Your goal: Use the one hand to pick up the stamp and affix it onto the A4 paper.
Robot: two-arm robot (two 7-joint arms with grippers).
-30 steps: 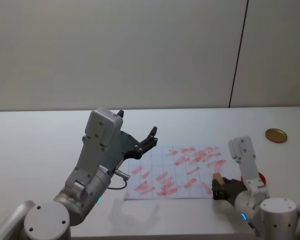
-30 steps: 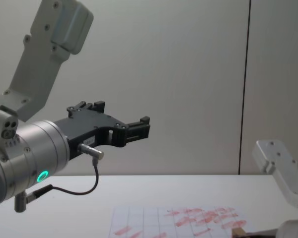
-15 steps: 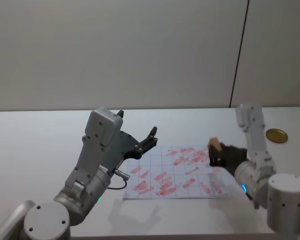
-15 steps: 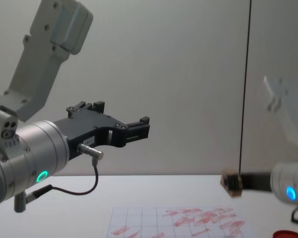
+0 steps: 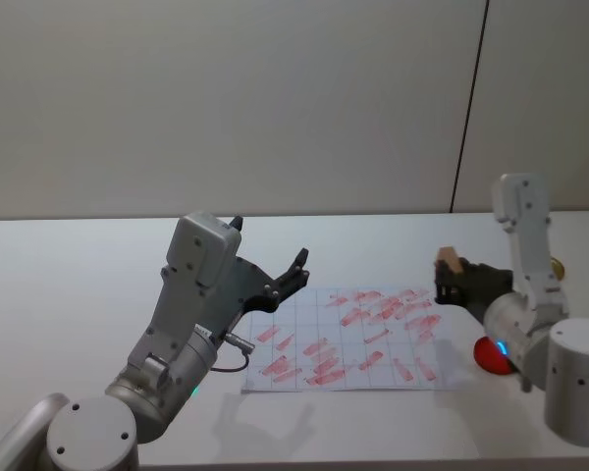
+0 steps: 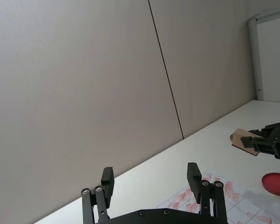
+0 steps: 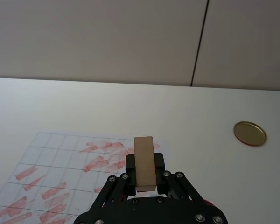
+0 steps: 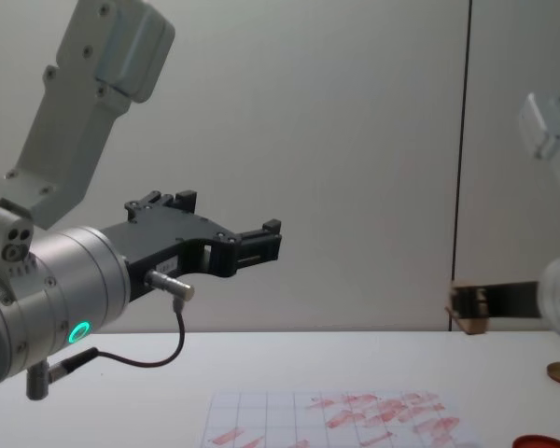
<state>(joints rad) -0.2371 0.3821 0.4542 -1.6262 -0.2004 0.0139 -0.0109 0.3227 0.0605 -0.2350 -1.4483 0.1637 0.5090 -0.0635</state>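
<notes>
Your right gripper (image 5: pixel 453 278) is clenched on the stamp (image 5: pixel 447 263), a small tan wooden block with squared edges, and holds it in the air above the right edge of the A4 paper (image 5: pixel 344 339), well clear of the sheet. From the right wrist you see the stamp (image 7: pixel 144 162) standing upright between the blocky black fingers (image 7: pixel 131 164). The paper lies flat on the smooth white table (image 5: pixel 69 294), its pale blue grid smeared with red marks. Just beside its right edge sits the flat red round pad (image 5: pixel 491 355), and farther back a gold-brown round disc (image 7: pixel 250 133) lies apart on bare tabletop. Your left gripper (image 5: pixel 275 283) hangs parked above the paper's left side, fingers spread, gripping nothing. You have open table left and behind the sheet
</notes>
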